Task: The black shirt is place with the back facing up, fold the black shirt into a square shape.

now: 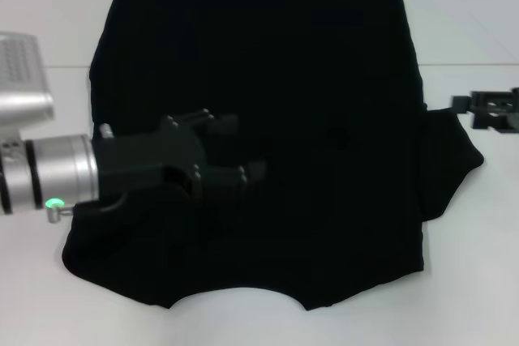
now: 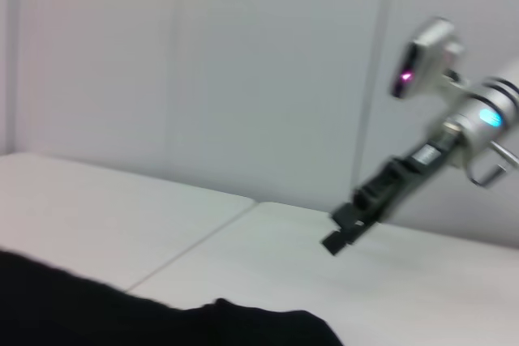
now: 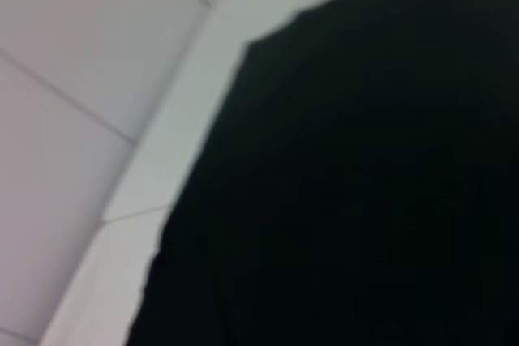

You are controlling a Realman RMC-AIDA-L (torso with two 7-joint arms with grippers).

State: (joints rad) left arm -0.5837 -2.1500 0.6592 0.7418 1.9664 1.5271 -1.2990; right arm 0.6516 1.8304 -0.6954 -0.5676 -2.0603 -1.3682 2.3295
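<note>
While the black shirt (image 1: pixel 268 119) lies flat on the white bench (image 1: pixel 478 281), it takes up most of the middle, straight edge at the far side and the scooped edge nearest the robot. One short sleeve (image 1: pixel 448 164) sticks out on the robot's right side; on the left the cloth looks already turned in, with a rounded bulge at the near left corner. No lettering shows, only plain black.

Now the left claw (image 1: pixel 243 151) — it's right over the shirt, reaching in from the left edge, fingers pointing toward the middle of the cloth. Black on black, so I cannot tell from the head view whether its fingers are spread or pinching fabric. Its own wrist camera looks out across the bench and catches only a strip of the shirt's edge (image 2: pixel 162 322).

Out to the right, the right claw (image 1: pixel 491 111) hangs just off the shirt, near that loose sleeve but apart from it. From the left wrist view the same right claw (image 2: pixel 349 228) is raised clear of the bench and tilted down; whether it's spread I cannot tell.

So here's the relation that matters: the sleeve lies just inboard and nearward of the right claw, and that arm is by far the nearer one. I'd judge the right side is the next fold.
</note>
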